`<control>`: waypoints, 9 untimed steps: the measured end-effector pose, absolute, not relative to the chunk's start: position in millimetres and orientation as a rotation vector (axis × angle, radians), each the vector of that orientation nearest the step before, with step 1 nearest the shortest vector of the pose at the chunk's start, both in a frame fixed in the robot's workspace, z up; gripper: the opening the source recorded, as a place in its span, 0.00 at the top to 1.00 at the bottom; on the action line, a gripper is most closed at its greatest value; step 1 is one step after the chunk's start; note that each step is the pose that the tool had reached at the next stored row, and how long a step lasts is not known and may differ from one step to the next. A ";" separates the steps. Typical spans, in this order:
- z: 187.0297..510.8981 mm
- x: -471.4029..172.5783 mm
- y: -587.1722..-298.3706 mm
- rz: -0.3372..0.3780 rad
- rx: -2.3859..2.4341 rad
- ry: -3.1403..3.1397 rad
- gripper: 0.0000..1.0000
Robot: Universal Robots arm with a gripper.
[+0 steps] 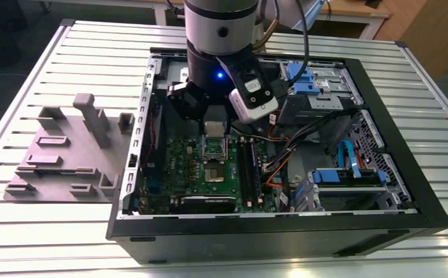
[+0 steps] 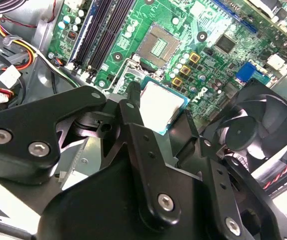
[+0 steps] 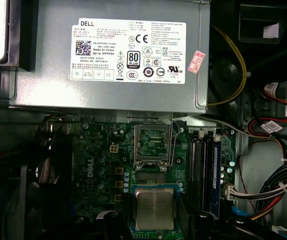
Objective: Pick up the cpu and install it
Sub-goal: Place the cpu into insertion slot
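The end effector (image 2: 159,114) is closed on the cpu (image 2: 159,102), holding it above the green motherboard (image 2: 181,25) near the open socket (image 2: 158,46), so the install step seems underway, calling for square alignment over that socket.

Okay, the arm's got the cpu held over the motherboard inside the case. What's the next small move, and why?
Probably carry the cpu level across the motherboard toward the open socket, before any lowering. The pincer is shut on the cpu above the board. In the second wrist view the socket lies uncovered beyond the cpu's edge, so the two don't look lined up.
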State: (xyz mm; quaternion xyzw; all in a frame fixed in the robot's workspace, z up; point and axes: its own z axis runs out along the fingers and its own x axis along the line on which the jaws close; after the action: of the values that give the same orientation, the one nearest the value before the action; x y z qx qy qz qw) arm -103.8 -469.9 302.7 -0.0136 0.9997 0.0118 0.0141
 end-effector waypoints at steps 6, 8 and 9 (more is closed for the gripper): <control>300.5 -103.8 -471.8 0.037 -0.042 3.113 0.53; 299.4 -103.9 -472.4 0.037 -0.042 3.113 0.53; 298.6 -103.8 -472.6 0.037 -0.042 3.112 0.53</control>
State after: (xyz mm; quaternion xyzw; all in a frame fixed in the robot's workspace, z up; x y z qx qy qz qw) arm -103.8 -472.6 298.6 -0.0135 0.9997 0.0119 0.0143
